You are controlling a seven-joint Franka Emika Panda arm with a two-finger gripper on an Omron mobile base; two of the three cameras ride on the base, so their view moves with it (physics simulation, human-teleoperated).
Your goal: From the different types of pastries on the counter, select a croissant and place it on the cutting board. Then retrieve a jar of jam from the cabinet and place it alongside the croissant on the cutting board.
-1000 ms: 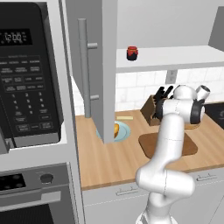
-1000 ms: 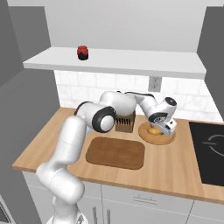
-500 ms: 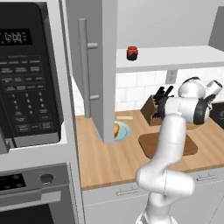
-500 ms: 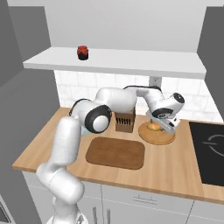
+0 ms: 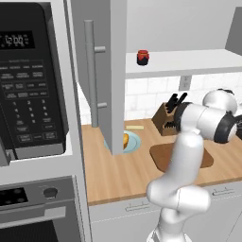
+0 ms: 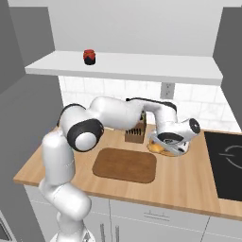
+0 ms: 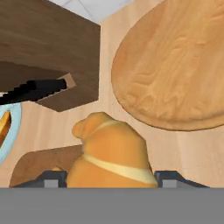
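Claw (image 6: 166, 144) sat half-closed around the croissant (image 7: 111, 151) at lower centre; couldn't tell if it truly gripped. Loose hold could've dropped it short of the cutting board (image 6: 125, 165).

Hand view: the croissant (image 7: 111, 151) is hidden below by the grey gripper body, so its underside and any contact with the claw fingers cannot be judged. The round wooden disc (image 7: 175, 65) runs past the top and right edges. The knife block (image 7: 48, 52) is cropped at the left and top. The blue plate (image 7: 6, 131) shows as a sliver at the left edge.

Right base view: the claw (image 6: 166, 145) is largely masked by the wrist housing; its jaw spacing is indeterminate.

Left base view: the cutting board (image 5: 165, 153) is partly hidden behind the arm.
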